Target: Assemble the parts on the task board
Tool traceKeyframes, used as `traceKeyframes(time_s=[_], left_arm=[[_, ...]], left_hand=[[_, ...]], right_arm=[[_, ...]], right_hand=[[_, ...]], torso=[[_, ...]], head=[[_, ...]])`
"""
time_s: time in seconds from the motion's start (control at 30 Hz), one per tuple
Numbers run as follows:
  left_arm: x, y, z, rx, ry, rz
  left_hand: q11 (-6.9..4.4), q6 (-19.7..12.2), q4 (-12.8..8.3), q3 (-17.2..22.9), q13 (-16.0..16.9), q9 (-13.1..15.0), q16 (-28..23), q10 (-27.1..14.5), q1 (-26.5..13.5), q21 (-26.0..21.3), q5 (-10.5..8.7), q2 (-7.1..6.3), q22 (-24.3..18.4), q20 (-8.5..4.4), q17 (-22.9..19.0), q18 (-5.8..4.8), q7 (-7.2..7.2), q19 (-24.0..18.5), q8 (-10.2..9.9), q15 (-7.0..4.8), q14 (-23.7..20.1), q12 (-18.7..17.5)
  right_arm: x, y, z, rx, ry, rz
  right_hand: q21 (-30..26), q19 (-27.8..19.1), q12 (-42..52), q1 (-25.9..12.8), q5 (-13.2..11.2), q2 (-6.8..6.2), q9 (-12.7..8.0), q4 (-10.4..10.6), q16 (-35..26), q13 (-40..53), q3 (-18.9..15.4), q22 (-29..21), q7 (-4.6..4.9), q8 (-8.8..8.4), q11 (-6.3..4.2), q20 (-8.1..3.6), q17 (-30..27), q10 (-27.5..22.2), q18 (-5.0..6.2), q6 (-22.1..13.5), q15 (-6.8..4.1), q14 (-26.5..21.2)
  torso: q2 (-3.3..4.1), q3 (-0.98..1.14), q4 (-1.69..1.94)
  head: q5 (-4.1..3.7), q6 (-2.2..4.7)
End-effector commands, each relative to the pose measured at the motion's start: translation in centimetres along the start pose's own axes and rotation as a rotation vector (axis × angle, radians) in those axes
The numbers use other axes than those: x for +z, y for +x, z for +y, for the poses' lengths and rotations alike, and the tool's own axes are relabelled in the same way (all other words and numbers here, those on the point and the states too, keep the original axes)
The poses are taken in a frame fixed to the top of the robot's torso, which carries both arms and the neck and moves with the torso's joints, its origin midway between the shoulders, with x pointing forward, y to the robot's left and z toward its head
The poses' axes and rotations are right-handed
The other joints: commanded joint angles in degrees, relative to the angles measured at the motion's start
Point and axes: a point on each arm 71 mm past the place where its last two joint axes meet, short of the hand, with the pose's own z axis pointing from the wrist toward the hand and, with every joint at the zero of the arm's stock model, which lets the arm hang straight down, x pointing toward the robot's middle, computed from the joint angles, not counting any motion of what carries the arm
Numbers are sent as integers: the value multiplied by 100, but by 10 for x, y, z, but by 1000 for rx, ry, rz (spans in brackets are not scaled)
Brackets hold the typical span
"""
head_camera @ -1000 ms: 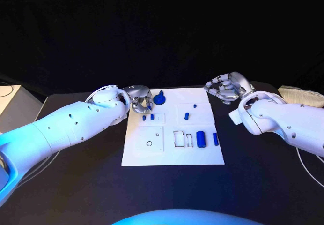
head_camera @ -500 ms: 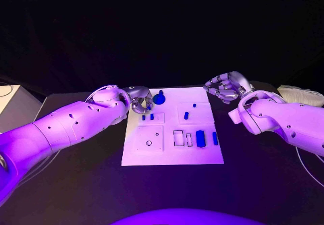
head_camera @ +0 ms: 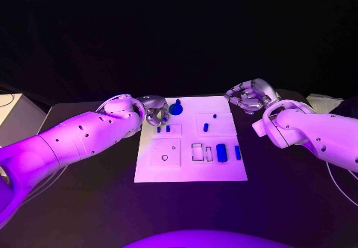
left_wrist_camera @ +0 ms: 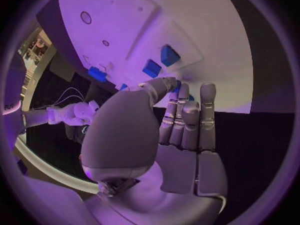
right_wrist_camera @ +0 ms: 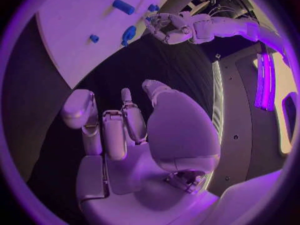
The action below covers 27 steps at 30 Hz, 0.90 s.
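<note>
While the board [head_camera: 191, 170] sits flat in the middle of the black worktop [head_camera: 89, 206], most of the blue parts are scattered over its far half. It's a plain white rectangular plate, smooth and matte, with a few raised square panels and some cut-out slots. Near the far edge there's a round blue knob-like part [head_camera: 176, 109], flat and disc-shaped with a little stub on top. Two small blue pegs [head_camera: 168, 128] stand side by side on a square panel just below it, and another short peg [head_camera: 206, 127] stands on the neighbouring panel with a tiny one [head_camera: 214, 117] beyond it. Toward the near right there's a bigger rounded blue cylinder [head_camera: 221, 153] lying next to two empty rectangular slots, and a slim blue bar [head_camera: 238, 152] right at the board's edge. The left hand [head_camera: 156, 112] hovers over the board's far left corner, shiny silver metal, fingers [left_wrist_camera: 185, 116] curled together close to the pegs; I can't tell if it's actually pinching anything. The right hand [head_camera: 250, 96] is off the board's far right corner over the bare worktop, fingers [right_wrist_camera: 112, 135] loosely curled in with nothing in them.
</note>
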Motion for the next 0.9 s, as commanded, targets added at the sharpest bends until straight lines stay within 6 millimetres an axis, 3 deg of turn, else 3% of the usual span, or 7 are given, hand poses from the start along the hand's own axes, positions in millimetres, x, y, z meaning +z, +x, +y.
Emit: traceKeyframes(time_s=[0.03,0.47,0.7,0.9], left_arm=[[1,9,-2,6,8,36],[1,8,-5,0,23,13],[1,8,-5,-8,26,5],[0,8,-4,-8,19,4]], left_hand=[[-6,39,9,-34,-8,5,-19,43,-71,-20,-35,22,-5,-7,0,-3,-18,2,-16,-14,12,-28],[-5,19,11,-37,-12,7,-25,42,-73,-63,-34,33,-61,-7,10,9,-16,-37,-39,-16,14,-72],[13,-341,-13,-36,8,-76,-52,45,-58,-141,-29,-15,-160,12,-19,25,13,-90,-309,2,-40,-195],[13,-413,-12,-42,13,-94,-67,12,-68,-174,-29,-41,-202,13,-71,34,3,-124,-363,1,-82,-231]], right_arm=[[0,1,1,-4,-14,7],[0,1,0,-3,-12,7],[-1,0,0,-3,-11,6],[-1,0,0,-3,-11,5]], right_hand=[[-39,31,11,45,16,12,6,3,-14,458,22,-8,4,34,-2,12,760,10,21,-36,36,289],[-37,33,18,43,17,14,7,4,-12,462,23,-6,4,36,-2,12,761,13,20,-37,36,290],[-61,26,9,39,18,16,7,5,-21,454,24,-24,5,38,-2,11,750,9,24,-39,36,285],[-61,26,9,39,18,16,7,5,-21,454,24,-24,5,38,-2,11,750,9,24,-39,36,285]], torso=[[2,2,-5],[-1,1,2],[0,0,4],[-4,-1,5]], head=[[-2,-3],[-9,-4],[-16,-8],[-16,-15]])
